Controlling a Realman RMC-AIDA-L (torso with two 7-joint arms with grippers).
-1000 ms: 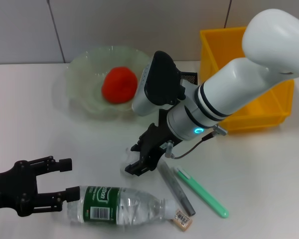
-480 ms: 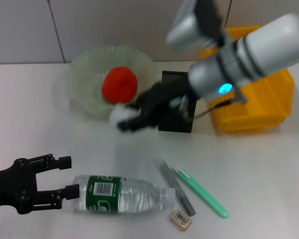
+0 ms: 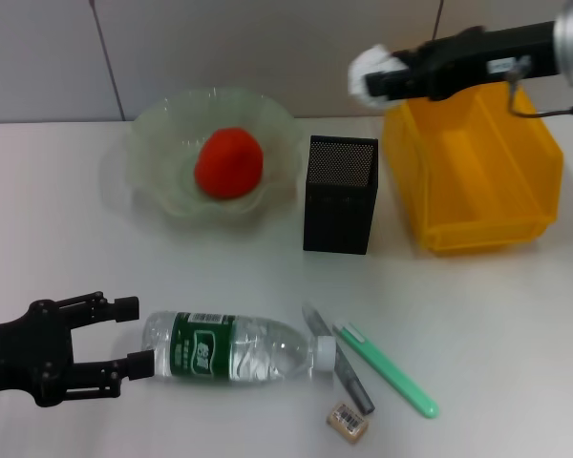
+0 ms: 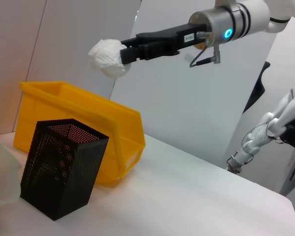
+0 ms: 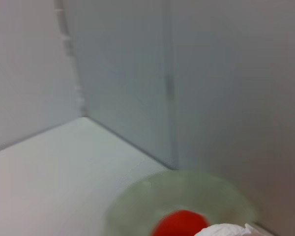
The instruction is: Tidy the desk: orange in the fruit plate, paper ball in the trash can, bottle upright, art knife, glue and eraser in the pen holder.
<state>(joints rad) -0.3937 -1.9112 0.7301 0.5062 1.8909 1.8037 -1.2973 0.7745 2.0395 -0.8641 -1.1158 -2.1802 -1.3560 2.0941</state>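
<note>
The right gripper (image 3: 387,84) is clamped on the paper ball (image 3: 368,74), held high at the far left corner of the trash can (image 3: 487,224) — a light, soft wad that a gentle pinch secures. At the near left, the left gripper (image 3: 129,334) stands spread at the base of the bottle (image 3: 234,347), holding nothing — smooth and prone to roll.

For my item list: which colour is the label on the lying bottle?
Green, with a white barcode patch; the bottle shows best in the head view.
</note>
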